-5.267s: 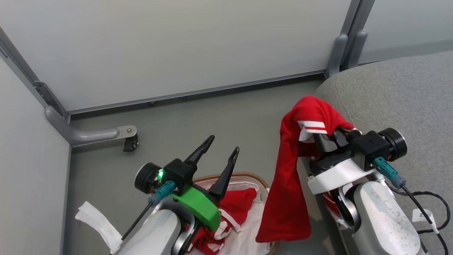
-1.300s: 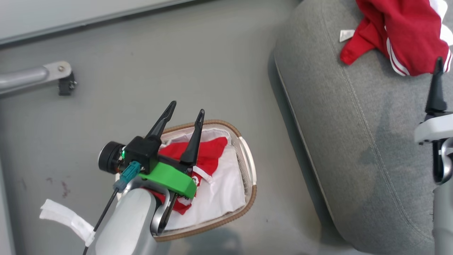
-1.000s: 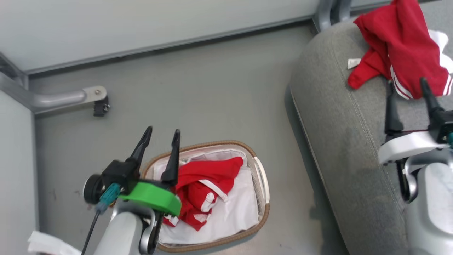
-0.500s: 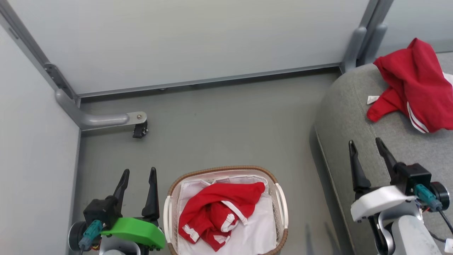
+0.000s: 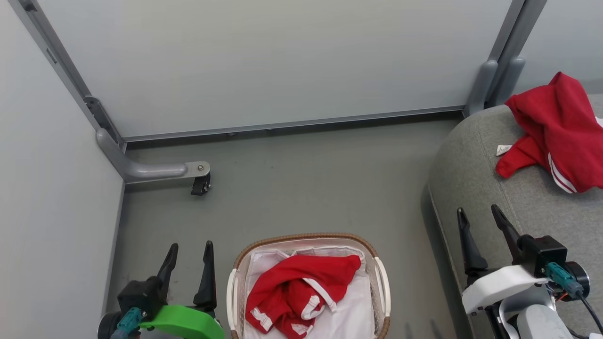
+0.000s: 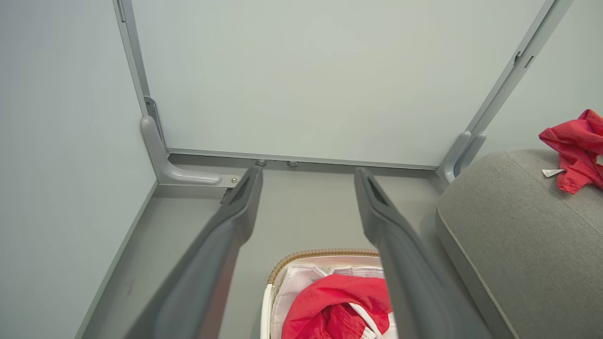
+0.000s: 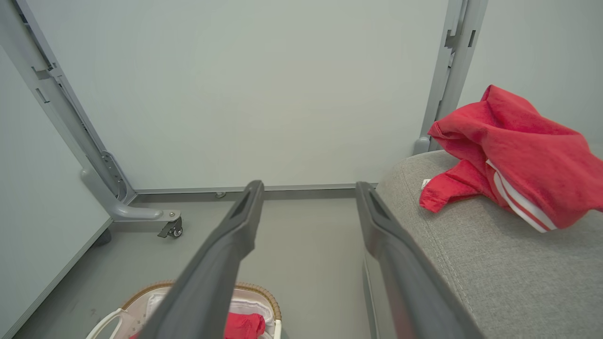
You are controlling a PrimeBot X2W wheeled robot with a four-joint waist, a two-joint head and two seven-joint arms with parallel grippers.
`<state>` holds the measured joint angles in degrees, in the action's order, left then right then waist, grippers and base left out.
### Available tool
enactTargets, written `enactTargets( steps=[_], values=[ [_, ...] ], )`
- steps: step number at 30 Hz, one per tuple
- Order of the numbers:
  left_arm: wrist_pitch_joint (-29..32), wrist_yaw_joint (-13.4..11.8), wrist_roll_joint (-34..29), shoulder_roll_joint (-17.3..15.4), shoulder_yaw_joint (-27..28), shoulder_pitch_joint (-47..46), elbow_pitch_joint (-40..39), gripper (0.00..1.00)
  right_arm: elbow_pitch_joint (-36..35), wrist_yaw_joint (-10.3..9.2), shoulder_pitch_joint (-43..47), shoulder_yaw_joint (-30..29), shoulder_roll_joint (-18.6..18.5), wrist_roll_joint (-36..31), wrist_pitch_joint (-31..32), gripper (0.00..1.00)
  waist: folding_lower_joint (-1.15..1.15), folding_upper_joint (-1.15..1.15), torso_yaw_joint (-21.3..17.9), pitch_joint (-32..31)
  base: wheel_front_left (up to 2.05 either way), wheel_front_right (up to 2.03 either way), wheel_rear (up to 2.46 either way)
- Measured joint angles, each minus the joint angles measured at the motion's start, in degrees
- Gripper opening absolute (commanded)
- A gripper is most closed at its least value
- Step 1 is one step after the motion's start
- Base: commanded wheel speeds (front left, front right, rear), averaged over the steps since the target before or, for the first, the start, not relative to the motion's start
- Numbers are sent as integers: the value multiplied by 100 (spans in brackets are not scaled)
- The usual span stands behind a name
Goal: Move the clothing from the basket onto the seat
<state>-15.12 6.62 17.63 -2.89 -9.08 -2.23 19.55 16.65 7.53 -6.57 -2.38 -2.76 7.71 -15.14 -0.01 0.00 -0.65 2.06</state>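
The left claw [image 5: 191, 245] and right claw [image 5: 477, 209] are held open and empty. The basket's [image 5: 301, 236] clothing [image 5: 292, 287] is shown best overhead; the seat's [image 7: 471, 263] garment [image 7: 523, 155], by the right wrist.

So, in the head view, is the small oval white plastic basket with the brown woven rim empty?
No, a crumpled bright red garment with white stripe trim lies inside the basket on its white liner.

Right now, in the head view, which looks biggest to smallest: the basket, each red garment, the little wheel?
1. basket
2 and 3. draped red garment on the seat and crumpled red garment in the basket: about alike, so unranked
4. caster wheel
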Motion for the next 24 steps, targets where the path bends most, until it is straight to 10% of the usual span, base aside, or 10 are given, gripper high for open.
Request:
enactTargets(
  steps=[24],
  values=[
    [0,-4,-32,2,-38,-75,30,100,22,-1,-43,10,0,41,0,100,0,0,12,180,0,0,0]
  ],
)
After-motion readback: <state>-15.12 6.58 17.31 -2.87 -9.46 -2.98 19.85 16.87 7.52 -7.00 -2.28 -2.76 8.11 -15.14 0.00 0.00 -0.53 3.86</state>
